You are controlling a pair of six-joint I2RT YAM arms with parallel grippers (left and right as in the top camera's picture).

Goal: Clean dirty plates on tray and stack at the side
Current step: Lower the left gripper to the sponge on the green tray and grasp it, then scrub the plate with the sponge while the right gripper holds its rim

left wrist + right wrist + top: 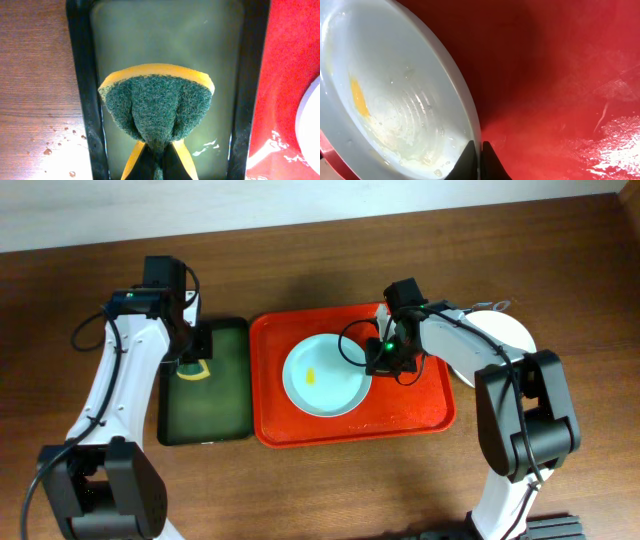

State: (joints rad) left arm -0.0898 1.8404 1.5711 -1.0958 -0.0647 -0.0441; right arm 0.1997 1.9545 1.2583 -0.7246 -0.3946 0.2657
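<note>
Now right tool [480, 151] pinches plate [395, 90] rim (yellow-smeared); left tool [157, 156] clamps sponge [156, 102].

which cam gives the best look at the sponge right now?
Left wrist. The sponge sits mid-frame, showing its green scrub face and yellow backing, pinched into a fold by the left gripper over the green tray. Overhead shows only a small patch of it beside the arm. The right wrist view doesn't show it.

Yellow-smeared plate [322, 376] sits in red tray [420, 412]; white plate [507, 330] lies beside.
</note>
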